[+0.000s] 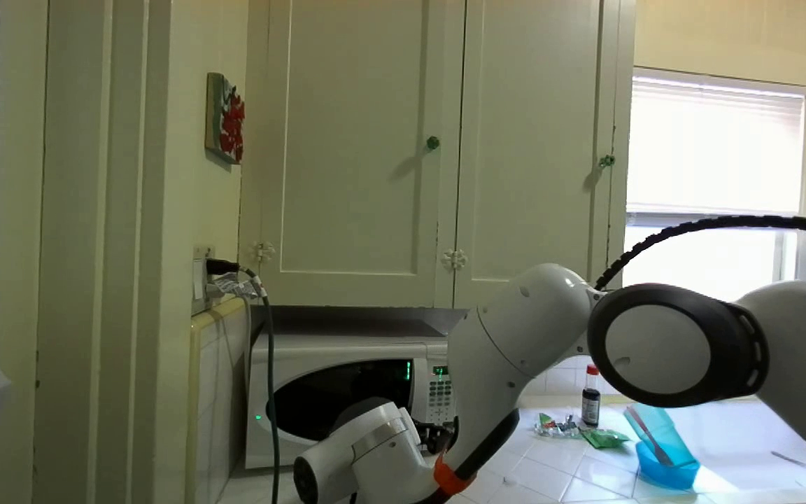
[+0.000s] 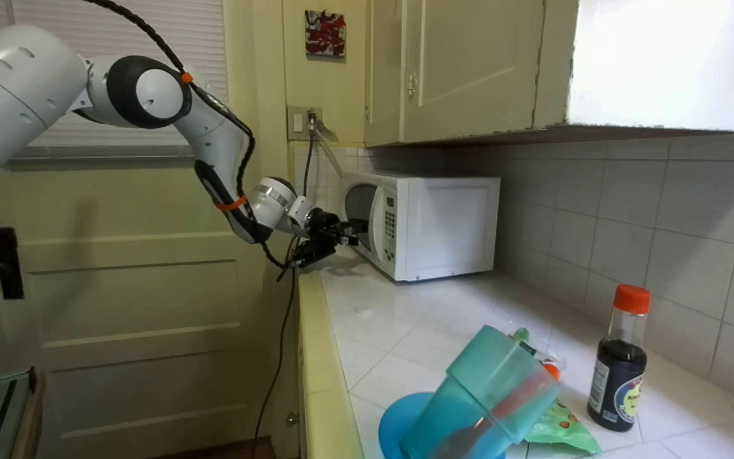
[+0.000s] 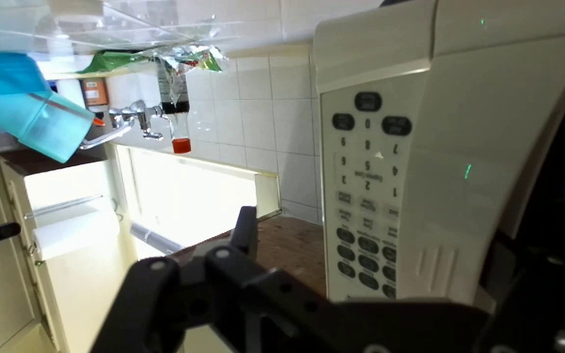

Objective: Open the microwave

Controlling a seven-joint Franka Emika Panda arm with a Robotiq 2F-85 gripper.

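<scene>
Pale wall tiles [image 2: 622,210] lined the back edge of the tabletop [image 2: 399,319], and in an exterior view the microwave [image 2: 450,223] stood at the far corner, door [image 2: 359,201] closed. Before that door hung the fingers [image 3: 244,228], spread apart; whether they touched it, I couldn't tell.

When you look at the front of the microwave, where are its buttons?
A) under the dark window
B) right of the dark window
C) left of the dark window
B, because both exterior views show the button panel to the right of the dark window on the front of the microwave.
</scene>
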